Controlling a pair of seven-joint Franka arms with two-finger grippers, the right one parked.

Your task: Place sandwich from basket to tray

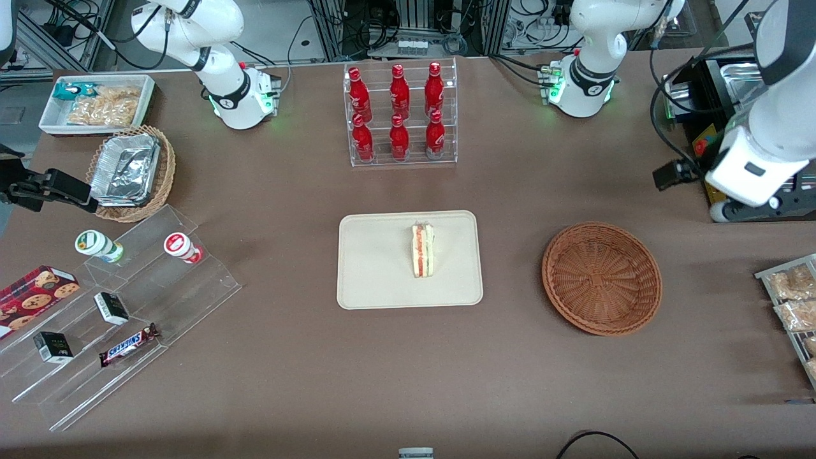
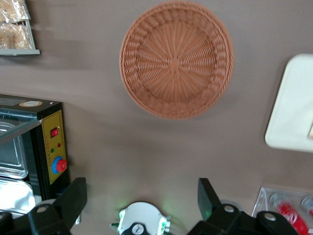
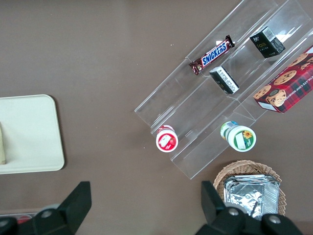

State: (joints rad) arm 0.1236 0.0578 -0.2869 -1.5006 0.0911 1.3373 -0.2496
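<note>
Snickers bar [image 1: 129, 344] lies on the clear stepped rack [image 1: 121, 306] at the parked arm's end of the table [image 1: 408, 382], closest to the front camera. Sandwich [image 1: 422, 250] sits on the tray [image 1: 376, 280] mid-table, cut edge up, nothing touching it. Basket [image 1: 601, 278] beside the tray toward the working arm's end, nothing in it. Left gripper [image 2: 142, 196] hangs high above the table's working-arm edge, well apart from the basket, jaws wide, holding nothing.
</note>
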